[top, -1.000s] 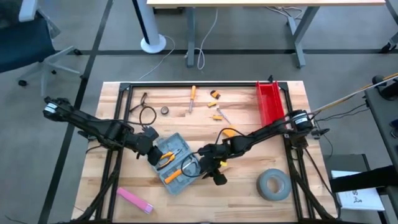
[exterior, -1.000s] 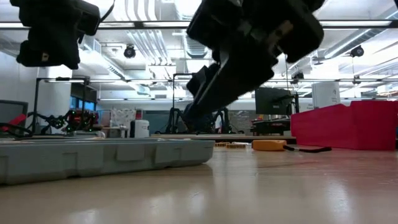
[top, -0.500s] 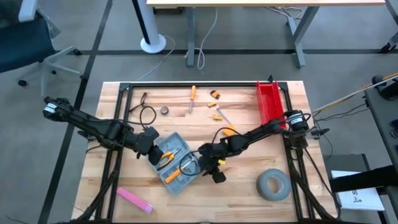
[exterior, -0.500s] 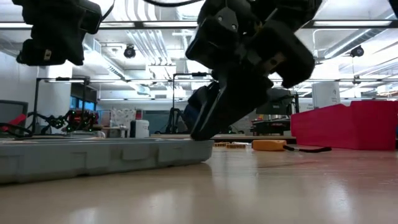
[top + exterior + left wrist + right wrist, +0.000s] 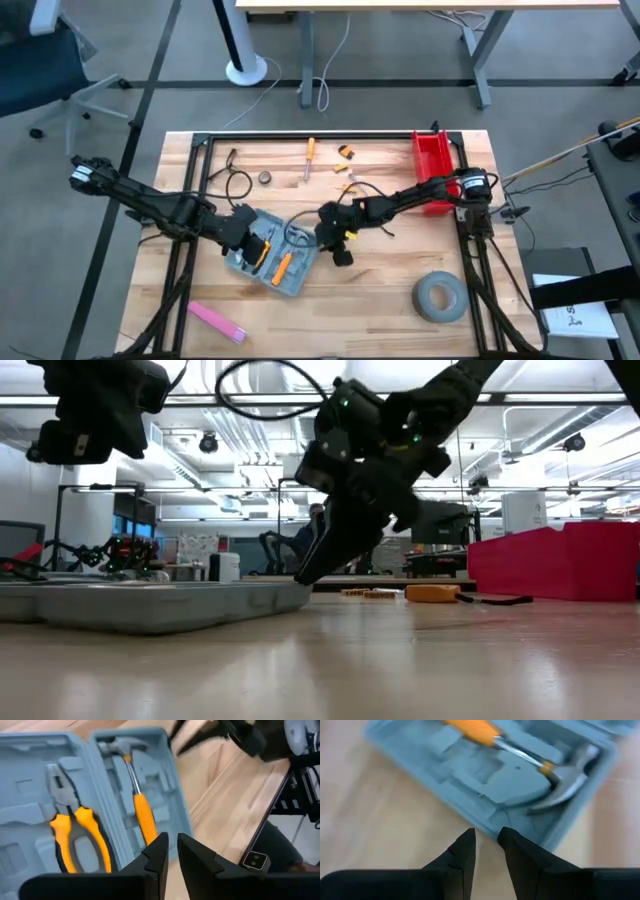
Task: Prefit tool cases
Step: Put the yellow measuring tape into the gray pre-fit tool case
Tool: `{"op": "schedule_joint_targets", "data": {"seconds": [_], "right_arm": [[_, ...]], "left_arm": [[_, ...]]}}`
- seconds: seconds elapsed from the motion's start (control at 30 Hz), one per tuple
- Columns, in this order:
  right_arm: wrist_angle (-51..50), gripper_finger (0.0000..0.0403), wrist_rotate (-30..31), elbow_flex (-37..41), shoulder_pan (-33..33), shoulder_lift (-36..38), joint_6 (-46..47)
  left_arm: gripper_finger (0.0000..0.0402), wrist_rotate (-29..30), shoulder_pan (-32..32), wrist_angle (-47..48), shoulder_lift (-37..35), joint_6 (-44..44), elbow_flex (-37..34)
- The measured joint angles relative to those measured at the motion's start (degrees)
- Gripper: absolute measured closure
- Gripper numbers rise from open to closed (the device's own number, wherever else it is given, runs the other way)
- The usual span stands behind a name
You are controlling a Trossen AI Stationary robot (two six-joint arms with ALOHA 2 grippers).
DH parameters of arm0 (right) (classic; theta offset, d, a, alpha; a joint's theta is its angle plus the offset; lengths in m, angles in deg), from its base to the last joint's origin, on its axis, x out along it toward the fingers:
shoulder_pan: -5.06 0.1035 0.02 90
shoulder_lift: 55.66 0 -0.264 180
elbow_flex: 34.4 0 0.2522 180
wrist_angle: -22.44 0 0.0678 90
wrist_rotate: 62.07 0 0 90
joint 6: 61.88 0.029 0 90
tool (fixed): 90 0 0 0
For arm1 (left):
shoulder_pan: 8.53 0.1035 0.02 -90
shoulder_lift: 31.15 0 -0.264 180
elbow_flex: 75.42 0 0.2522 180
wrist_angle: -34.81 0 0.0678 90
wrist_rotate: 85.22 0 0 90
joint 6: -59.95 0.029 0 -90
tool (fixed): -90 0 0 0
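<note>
Wooden table (image 5: 400,290), with the open tool case (image 5: 268,258) lying flat near its middle.
Your right gripper (image 5: 322,226), fingers nearly together and holding nothing, sits just beside the case's hammer (image 5: 134,784) end; your left gripper (image 5: 243,226), also narrow and holding nothing, waits at the other end by the pliers (image 5: 70,822). Push slowly so the case does not spin.

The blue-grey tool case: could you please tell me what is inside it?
Inside the tool case lie orange-handled pliers and a hammer in moulded recesses. The left gripper hangs above the pliers end of the case.
</note>
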Motion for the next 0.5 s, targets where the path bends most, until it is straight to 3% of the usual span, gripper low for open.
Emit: {"op": "schedule_joint_targets", "data": {"seconds": [0.2,0.5], "right_arm": [[-2.1,0.0329,-0.2,0.1,-2.3,1.0,-1.8],[-4.5,0.0318,-0.6,1.2,3.4,4.8,-3.5]], "left_arm": [[0.0350,-1.1,0.0,0.1,1.9,-1.3,0.0],[0.0343,-1.5,0.0,4.7,9.9,-2.6,0.0]]}}
